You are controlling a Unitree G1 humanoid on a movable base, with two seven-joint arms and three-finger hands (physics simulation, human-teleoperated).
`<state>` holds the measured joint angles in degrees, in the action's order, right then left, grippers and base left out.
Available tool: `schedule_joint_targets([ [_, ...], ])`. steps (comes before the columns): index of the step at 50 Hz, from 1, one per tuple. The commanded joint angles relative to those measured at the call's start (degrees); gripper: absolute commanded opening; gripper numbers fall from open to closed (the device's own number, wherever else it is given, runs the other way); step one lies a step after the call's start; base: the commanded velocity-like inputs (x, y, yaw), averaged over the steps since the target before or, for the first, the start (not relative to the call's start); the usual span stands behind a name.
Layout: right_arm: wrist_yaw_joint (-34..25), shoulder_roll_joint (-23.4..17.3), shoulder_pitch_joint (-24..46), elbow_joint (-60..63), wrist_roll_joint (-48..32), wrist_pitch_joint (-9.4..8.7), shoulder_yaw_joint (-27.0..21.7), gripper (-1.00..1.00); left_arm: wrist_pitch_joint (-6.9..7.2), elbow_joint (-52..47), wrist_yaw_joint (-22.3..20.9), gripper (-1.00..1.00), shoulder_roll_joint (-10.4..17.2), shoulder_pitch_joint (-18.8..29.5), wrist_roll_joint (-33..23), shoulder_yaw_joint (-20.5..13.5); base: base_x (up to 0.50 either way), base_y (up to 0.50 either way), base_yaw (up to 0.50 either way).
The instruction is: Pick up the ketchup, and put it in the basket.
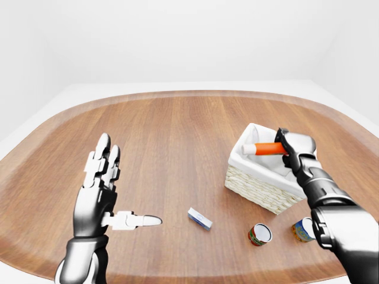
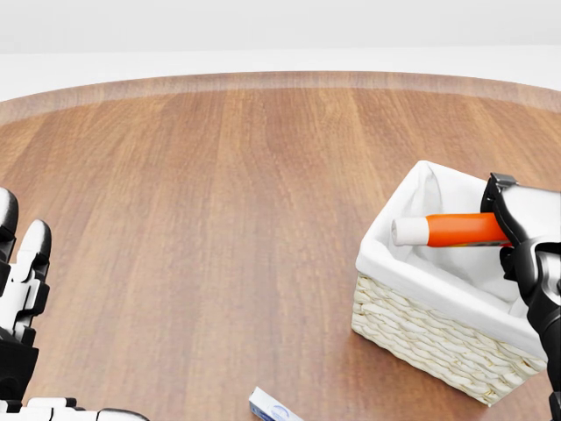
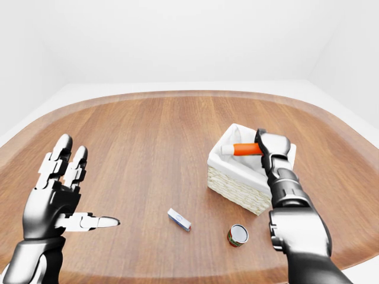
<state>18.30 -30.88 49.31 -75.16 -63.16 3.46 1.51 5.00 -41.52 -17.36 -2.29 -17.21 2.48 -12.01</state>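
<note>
Now the right hand [image 2: 517, 219] has its fingers clamped round the ketchup [image 2: 451, 230], which lies sideways with its white cap pointing away from the palm, over the open top of the basket [image 1: 260, 189]. Below that hand on the table [image 1: 177, 136] sit a red can [image 1: 259, 234] and another can [image 1: 303, 229], with a small blue box [image 1: 199, 218] further to its left. Way off across the table, the left hand [image 1: 102, 189] is raised, fingers spread apart, holding nothing
</note>
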Motion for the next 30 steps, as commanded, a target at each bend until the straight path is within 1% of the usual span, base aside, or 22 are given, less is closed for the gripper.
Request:
schedule_joint_targets([
  [1,2.5,0.1,0.2,-0.2,0.1,0.42,-1.3,-1.00,0.00,-0.2,-0.1,1.00,0.0,-0.1,0.0,-0.1,0.00,0.00,0.00],
  [17,3.4,0.6,-0.4,-1.1,0.3,0.05,-1.4,-1.00,0.00,0.3,0.0,1.00,0.0,0.2,-0.1,-0.1,0.00,0.00,0.00],
  [18,3.5,0.6,-0.4,-1.1,0.3,-0.03,-1.5,-0.44,0.00,0.3,0.0,1.00,0.0,0.2,-0.2,-0.1,0.00,0.00,0.00],
  [19,3.4,0.6,-0.4,-1.1,0.4,-0.12,-1.5,0.95,0.00,0.2,0.0,1.00,0.0,0.2,-0.1,-0.1,0.00,0.00,0.00],
  [20,3.6,0.6,-0.4,-1.1,0.6,-0.17,-1.6,1.00,0.00,0.2,0.0,1.00,0.0,0.2,-0.1,-0.1,0.00,0.00,0.00],
  [30,4.3,0.5,0.1,-0.8,0.9,-0.06,-1.6,1.00,0.00,-0.1,-0.1,1.00,0.0,0.1,0.0,-0.2,0.00,0.00,0.00],
])
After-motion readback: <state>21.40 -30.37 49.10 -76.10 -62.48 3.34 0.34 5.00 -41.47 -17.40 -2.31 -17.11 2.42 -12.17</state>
